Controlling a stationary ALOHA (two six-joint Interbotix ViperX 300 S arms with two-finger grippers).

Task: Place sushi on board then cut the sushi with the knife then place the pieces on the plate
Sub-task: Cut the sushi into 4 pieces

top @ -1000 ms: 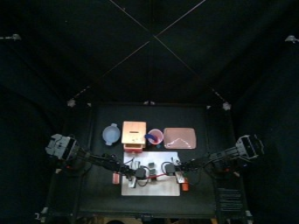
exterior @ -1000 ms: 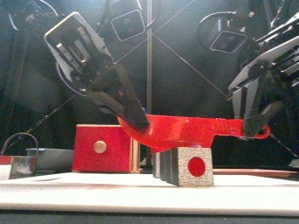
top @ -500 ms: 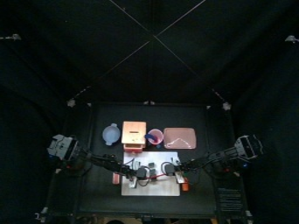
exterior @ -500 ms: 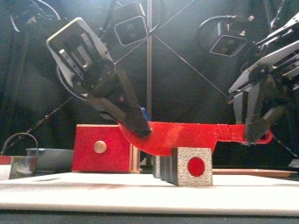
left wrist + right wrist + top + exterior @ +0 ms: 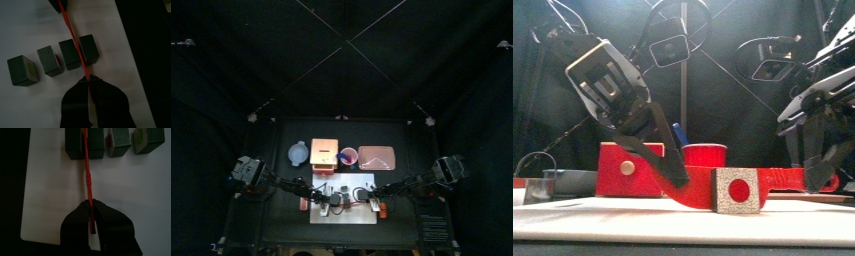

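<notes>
1. Blade down! Flat red toy knife (image 5: 787,178) lies across the toy sushi roll of dark green blocks (image 5: 69,54) on the white cutting board (image 5: 40,25), near the table's front.
2. Left gripper (image 5: 87,80) and right gripper (image 5: 91,207) each pinch one end, likely to press evenly.
3. Cut depth is hidden behind the near end block; I can't tell.
</notes>
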